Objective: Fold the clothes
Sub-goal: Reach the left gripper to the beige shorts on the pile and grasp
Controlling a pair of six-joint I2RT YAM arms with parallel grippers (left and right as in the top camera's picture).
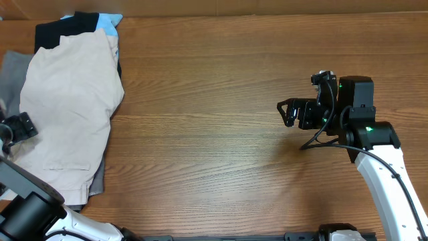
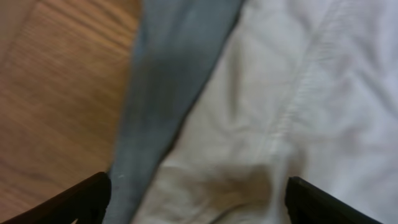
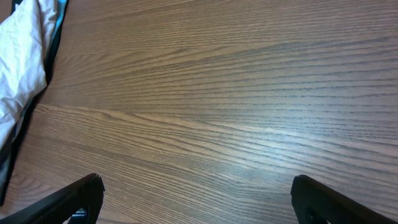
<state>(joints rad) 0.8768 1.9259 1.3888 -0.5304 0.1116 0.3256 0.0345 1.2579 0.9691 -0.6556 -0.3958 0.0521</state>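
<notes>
The beige shorts lie mostly flat at the left side of the bench, on top of a pile, with grey shorts showing beneath along their left and near edges and a black and light-blue garment poking out at the far end. The left gripper hovers at the left edge of that pile with its jaws spread wide and nothing between them. Its wrist view looks down on a seam of the beige cloth, with the grey fabric just beside it. The right gripper hangs over bare wood well to the right, also wide open and empty. The step in hand looks like the first pick, getting the beige shorts off the pile and onto open bench. To do it well, the left gripper should come down on beige cloth only, shifted right of the grey strip, and pinch a single edge or the seam ridge so the layer below is not dragged along. The right gripper should cross to take the far end, so the shorts can be carried over level and laid flat.
</notes>
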